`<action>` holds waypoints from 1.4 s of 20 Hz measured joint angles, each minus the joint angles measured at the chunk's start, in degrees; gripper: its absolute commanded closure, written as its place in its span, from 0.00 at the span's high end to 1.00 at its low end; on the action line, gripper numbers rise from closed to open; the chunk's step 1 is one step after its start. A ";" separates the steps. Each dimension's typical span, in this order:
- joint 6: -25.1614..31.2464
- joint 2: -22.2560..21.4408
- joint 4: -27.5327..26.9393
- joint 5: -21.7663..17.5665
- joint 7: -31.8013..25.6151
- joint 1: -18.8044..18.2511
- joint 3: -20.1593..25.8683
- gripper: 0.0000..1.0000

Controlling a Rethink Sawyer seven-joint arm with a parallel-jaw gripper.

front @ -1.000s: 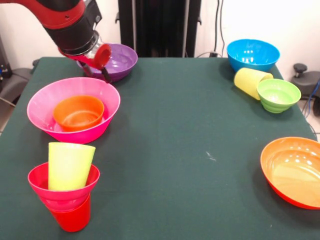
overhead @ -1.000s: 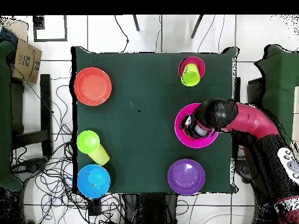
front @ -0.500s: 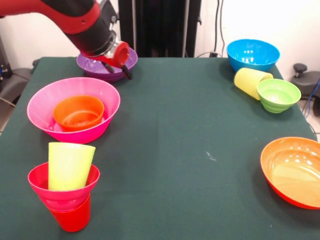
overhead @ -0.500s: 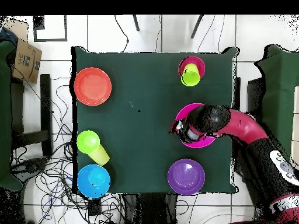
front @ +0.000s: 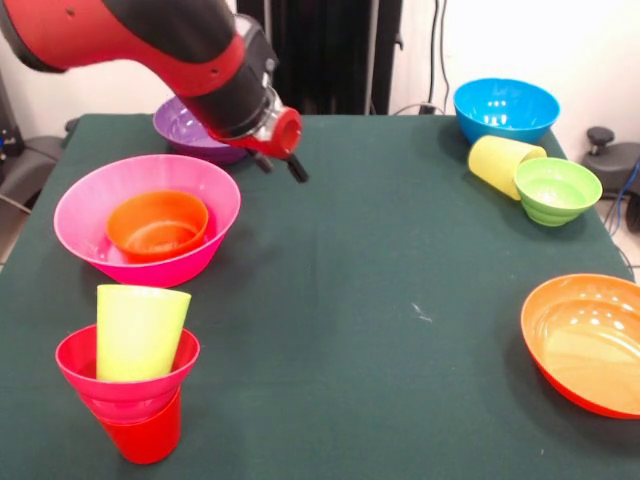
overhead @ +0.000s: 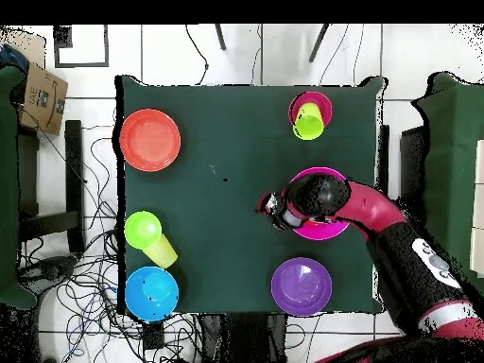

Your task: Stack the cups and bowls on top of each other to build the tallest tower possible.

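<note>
A small tower stands at the front left: a red cup (front: 143, 432) carries a small magenta bowl (front: 75, 368), and a lime green cup (front: 140, 330) leans inside that bowl. The same tower (overhead: 309, 113) shows from overhead. A small orange bowl (front: 157, 225) lies in the large pink bowl (front: 150, 268). My gripper (front: 281, 167) hangs open and empty above the bare cloth, just right of the pink bowl (overhead: 326, 230) and in front of the purple bowl (front: 180, 125). From above, the gripper (overhead: 270, 209) is left of the pink bowl.
At the far right are a blue bowl (front: 505, 108), a pale yellow cup (front: 497, 160) on its side and a small green bowl (front: 556, 190) touching it. A large orange bowl (front: 590, 340) sits at the right edge. My arm hides part of the purple bowl (overhead: 302, 285).
The arm has swung away from the purple and pink bowls toward the table's middle, rightward in the front view. The gripper holds nothing throughout. No cup or bowl has moved.
</note>
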 measured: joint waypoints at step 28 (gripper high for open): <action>-9.98 2.65 1.17 -10.81 -0.57 6.65 0.35 1.00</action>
